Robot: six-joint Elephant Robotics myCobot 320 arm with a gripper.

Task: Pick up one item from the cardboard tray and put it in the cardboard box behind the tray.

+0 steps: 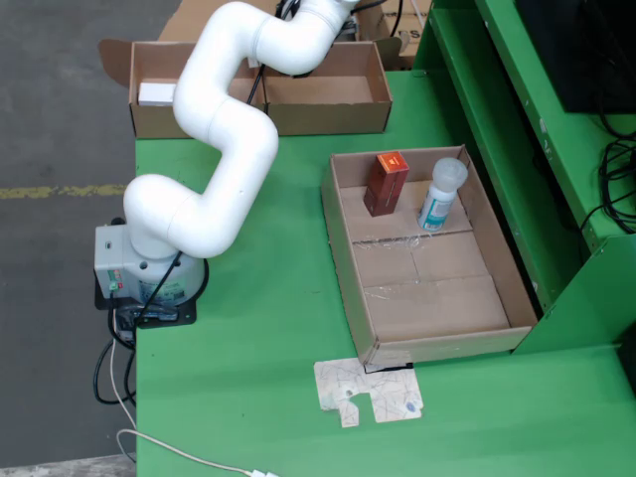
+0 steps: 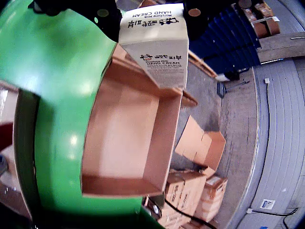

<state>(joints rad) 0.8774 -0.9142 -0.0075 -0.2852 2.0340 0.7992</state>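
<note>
In the wrist view my gripper [image 2: 151, 14] is shut on a white hand cream carton [image 2: 155, 47], its black fingers [image 2: 102, 14] on either side. The carton hangs over the near rim of the open, empty cardboard box [image 2: 124, 143]. In the fixed view the arm [image 1: 234, 129] reaches over that box [image 1: 328, 117] at the back; the gripper itself is cut off by the top edge. The cardboard tray [image 1: 427, 298] holds a red carton [image 1: 386, 183] and a white bottle [image 1: 442, 194] at its far end.
A second box compartment at the back left holds a white item [image 1: 157, 93]. A flat paper scrap [image 1: 368, 390] lies in front of the tray. A green frame [image 1: 517, 129] stands to the tray's right. Stacked cartons [image 2: 200, 148] sit on the floor beyond the table.
</note>
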